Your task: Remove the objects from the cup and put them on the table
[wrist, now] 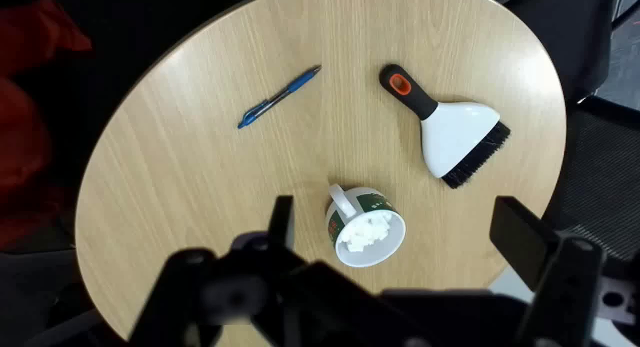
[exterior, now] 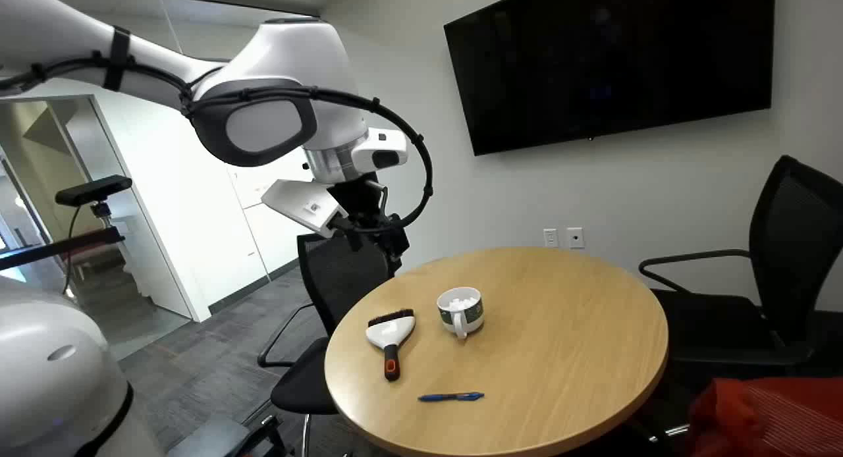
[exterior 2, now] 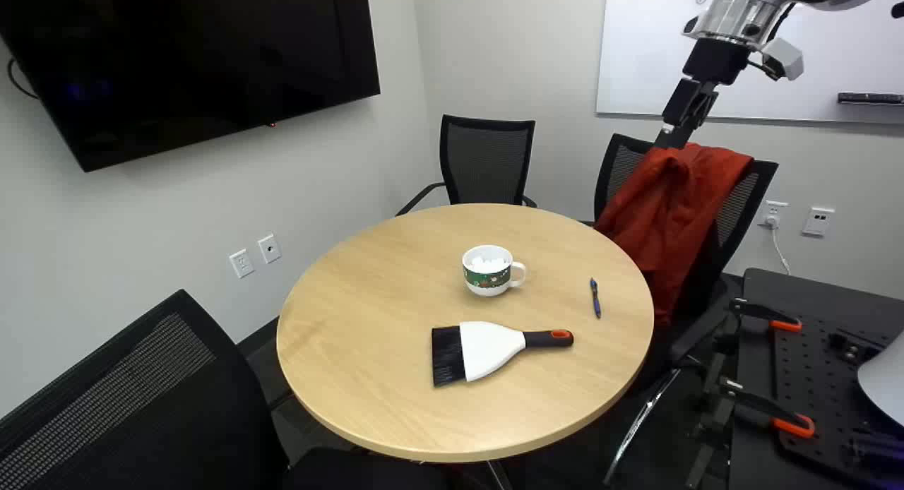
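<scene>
Lower the wide-apart pincer (wrist: 396, 217) to the cup (wrist: 374, 203), wrist-view five o'clock on the bench (wrist: 200, 177), gripping clear of the eleven-o'clock handle (wrist: 342, 201) before gently tipping out the white pieces (wrist: 367, 232) inside.

Your upright white/green cylindrical cup (wrist: 372, 203) sits lower ctr, wrist view, on round tan-wood table (wrist: 195, 187), small white pcs (wrist: 366, 232) inside.

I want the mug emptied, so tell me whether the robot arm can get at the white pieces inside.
Probably yes: the pincer is open, the mug stands upright and nothing covers its mouth, though its wall may crowd a grasp at the white pieces.
</scene>
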Controlling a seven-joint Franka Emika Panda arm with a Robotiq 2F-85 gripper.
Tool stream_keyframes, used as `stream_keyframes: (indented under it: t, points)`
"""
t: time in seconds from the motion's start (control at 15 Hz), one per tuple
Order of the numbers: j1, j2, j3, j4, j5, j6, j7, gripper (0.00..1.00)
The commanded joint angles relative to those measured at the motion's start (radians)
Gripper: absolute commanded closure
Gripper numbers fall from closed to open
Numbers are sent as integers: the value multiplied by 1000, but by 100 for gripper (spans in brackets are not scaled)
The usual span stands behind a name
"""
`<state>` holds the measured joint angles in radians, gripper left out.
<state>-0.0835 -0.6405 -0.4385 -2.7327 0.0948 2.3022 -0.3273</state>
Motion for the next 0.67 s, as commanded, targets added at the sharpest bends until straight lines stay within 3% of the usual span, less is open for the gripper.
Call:
stream_keyframes:
  t: [0.0,0.33,0.6]
  points:
    - [-26,7,27,2,23,-5,-17,0]
    - [-26,7,27,2,23,-5,-17,0]
    - [26,118,37,121,13,-1,-68,0]
